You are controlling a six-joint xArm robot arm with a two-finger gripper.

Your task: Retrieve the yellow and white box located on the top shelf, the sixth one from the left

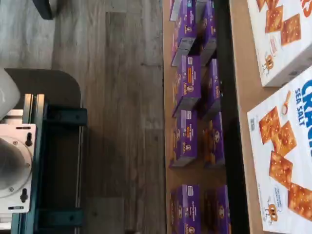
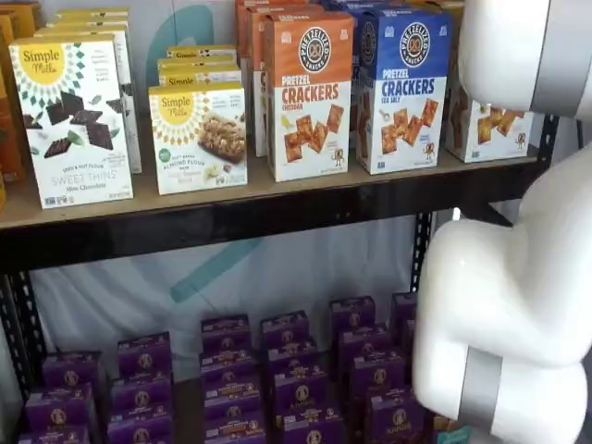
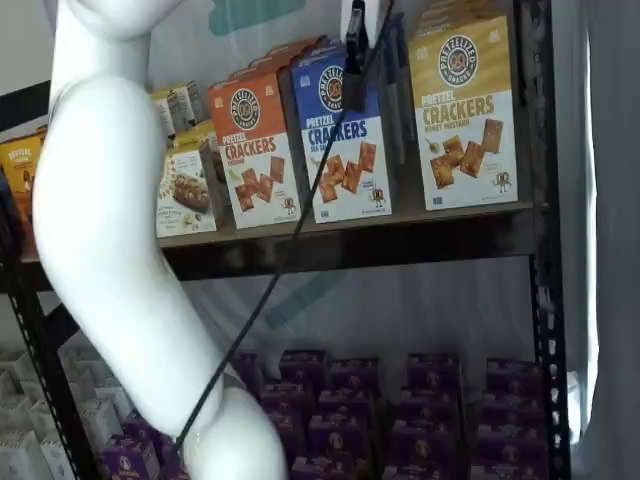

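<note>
The yellow and white box [image 3: 462, 115] stands upright at the right end of the top shelf [image 3: 400, 243], next to a blue Pretzel Crackers carton [image 3: 345, 140]. In a shelf view only its white lower part [image 2: 486, 129] shows, the rest being hidden behind the white arm [image 2: 518, 305]. The gripper [image 3: 353, 45] hangs from the view's upper edge as narrow black fingers with a cable beside them. It is in front of the blue carton and left of the yellow box. No gap shows between the fingers, and they hold no box.
An orange Pretzel Crackers carton [image 2: 310, 97] and white Simple Mills boxes [image 2: 74, 120] stand further left on the top shelf [image 2: 231, 222]. Purple boxes [image 2: 296, 388] fill the lower shelf. A black perforated upright [image 3: 540, 300] stands right of the yellow box. The wrist view shows the blue carton [image 1: 282, 161] from above.
</note>
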